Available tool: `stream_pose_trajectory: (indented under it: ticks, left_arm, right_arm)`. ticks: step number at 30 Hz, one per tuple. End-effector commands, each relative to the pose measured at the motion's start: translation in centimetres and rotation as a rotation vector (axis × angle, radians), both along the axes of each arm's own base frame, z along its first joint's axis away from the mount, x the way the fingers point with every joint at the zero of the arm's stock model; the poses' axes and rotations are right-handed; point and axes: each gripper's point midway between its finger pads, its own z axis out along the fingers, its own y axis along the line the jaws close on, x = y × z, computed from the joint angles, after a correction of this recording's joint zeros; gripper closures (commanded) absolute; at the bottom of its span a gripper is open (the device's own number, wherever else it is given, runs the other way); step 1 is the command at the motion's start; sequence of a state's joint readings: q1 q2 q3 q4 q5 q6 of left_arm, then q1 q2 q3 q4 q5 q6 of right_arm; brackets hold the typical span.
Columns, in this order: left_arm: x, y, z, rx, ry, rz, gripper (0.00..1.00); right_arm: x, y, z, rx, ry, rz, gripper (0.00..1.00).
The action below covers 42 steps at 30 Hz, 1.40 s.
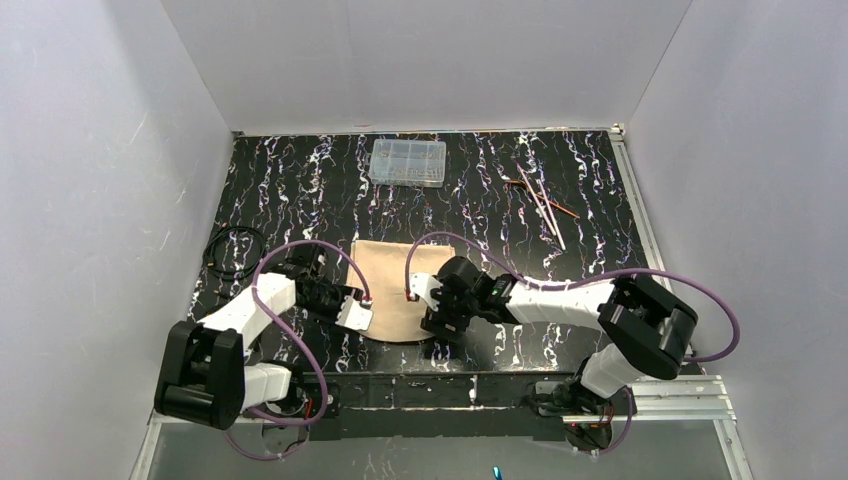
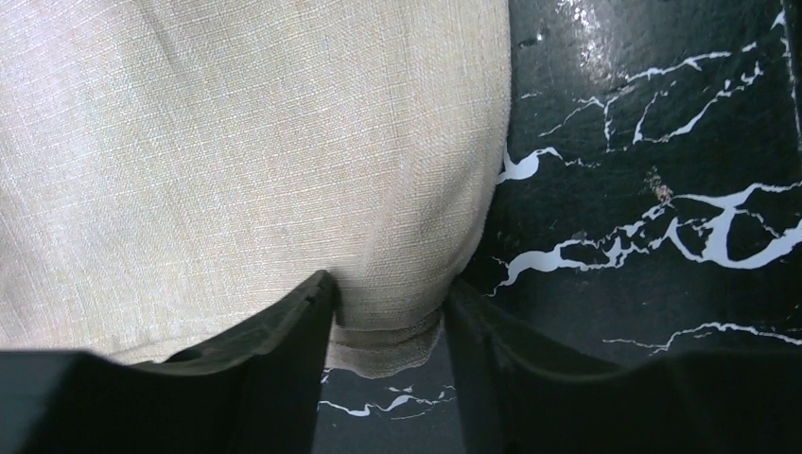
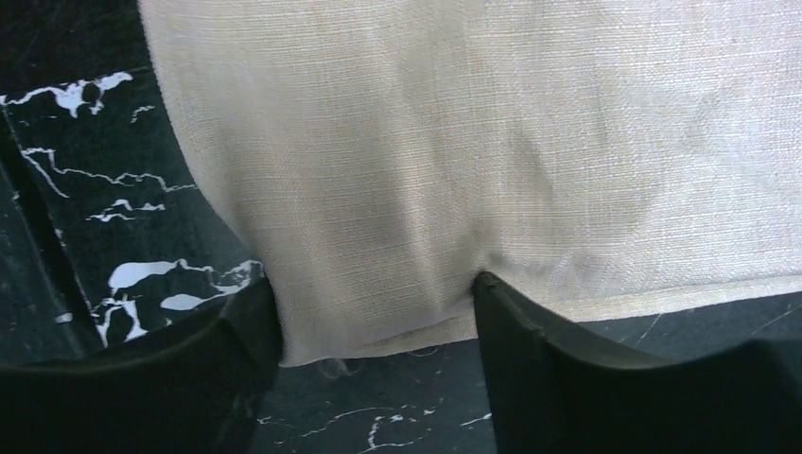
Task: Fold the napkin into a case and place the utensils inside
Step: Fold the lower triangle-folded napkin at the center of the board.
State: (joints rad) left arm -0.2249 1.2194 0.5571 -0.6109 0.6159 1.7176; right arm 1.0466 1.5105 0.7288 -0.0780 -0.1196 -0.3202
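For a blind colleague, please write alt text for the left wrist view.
Two black fingers of the left gripper straddle the near corner of a beige woven cloth napkin, which bunches between them on a black white-veined marble-patterned table.

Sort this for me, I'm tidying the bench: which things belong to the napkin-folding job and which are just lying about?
For the job:
- napkin, a near corner between the fingers of each pincer: left, right

Lying about:
- utensils, far right of the table
- clear plastic box at the far edge
- coiled black cable on the left
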Motion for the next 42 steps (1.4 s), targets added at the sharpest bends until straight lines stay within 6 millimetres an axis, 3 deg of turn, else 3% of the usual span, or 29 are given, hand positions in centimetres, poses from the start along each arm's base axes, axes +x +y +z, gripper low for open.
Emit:
stream_pose_trajectory:
  ticks: [1,4,10,14,18,25,28,32,34,38,42]
  left_arm:
    - [-0.3,0.3,0.3,0.034,0.043,-0.018,0.6]
    - [0.1,0.4,0.6,0.039,0.051,-0.012,0.62]
    - [1.2,-0.3,2.3,0.016,0.068,0.023,0.57]
    - [1.9,-0.6,3.7,0.01,0.099,0.059,0.51]
    - [1.9,-1.1,5.0,-0.016,0.128,0.066,0.34]
    - [1.7,-3.7,8.8,-0.107,0.248,0.166,0.25]
    - [0.7,-4.9,9.3,-0.116,0.321,0.175,0.13]
    - [1.1,-7.1,8.3,-0.124,0.289,0.218,0.11]
    - [2.6,-8.0,7.3,-0.143,0.178,0.256,0.11]
    - [3.2,-8.6,4.9,-0.09,0.04,0.257,0.11]
    - [4.0,-9.5,4.0,-0.06,-0.027,0.259,0.11]
  right_arm:
    - [0.9,0.8,0.8,0.053,0.086,-0.041,0.31]
    - [1.3,0.8,1.8,0.089,0.117,-0.061,0.49]
    - [1.3,1.1,3.7,0.17,0.248,-0.082,0.74]
    - [1.8,1.6,4.4,0.201,0.35,-0.112,0.86]
    - [2.4,2.6,5.2,0.214,0.464,-0.123,0.95]
    - [4.4,3.1,4.8,0.218,0.624,-0.209,0.98]
    - [4.4,3.2,4.8,0.239,0.675,-0.206,0.98]
    - [4.1,3.4,4.7,0.255,0.749,-0.21,0.98]
    - [3.9,3.3,4.8,0.263,0.767,-0.205,0.97]
    - [3.5,3.2,5.1,0.286,0.796,-0.196,0.95]
    - [3.5,3.2,5.1,0.289,0.822,-0.197,0.94]
